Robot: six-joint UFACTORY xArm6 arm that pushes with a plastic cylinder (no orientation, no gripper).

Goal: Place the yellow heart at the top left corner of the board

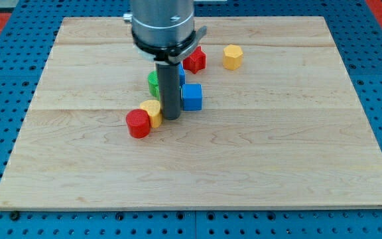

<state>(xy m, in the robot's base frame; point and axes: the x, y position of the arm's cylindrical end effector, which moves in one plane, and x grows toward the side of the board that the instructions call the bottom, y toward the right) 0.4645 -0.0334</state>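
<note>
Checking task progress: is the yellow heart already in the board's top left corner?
No. The yellow heart sits near the board's middle, touching the red cylinder, with my tip just to its right.

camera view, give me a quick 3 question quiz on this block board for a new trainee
1. True or false: the yellow heart already lies at the top left corner of the board.
2. Which block touches the yellow heart on the view's left? A. red cylinder B. blue cube C. yellow hexagon
3. Fill in: my tip stands just to the view's ____ of the yellow heart.

Key
1. False; it lies near the board's middle.
2. A.
3. Right; the green block and red star lie farther toward the view's top.
</note>
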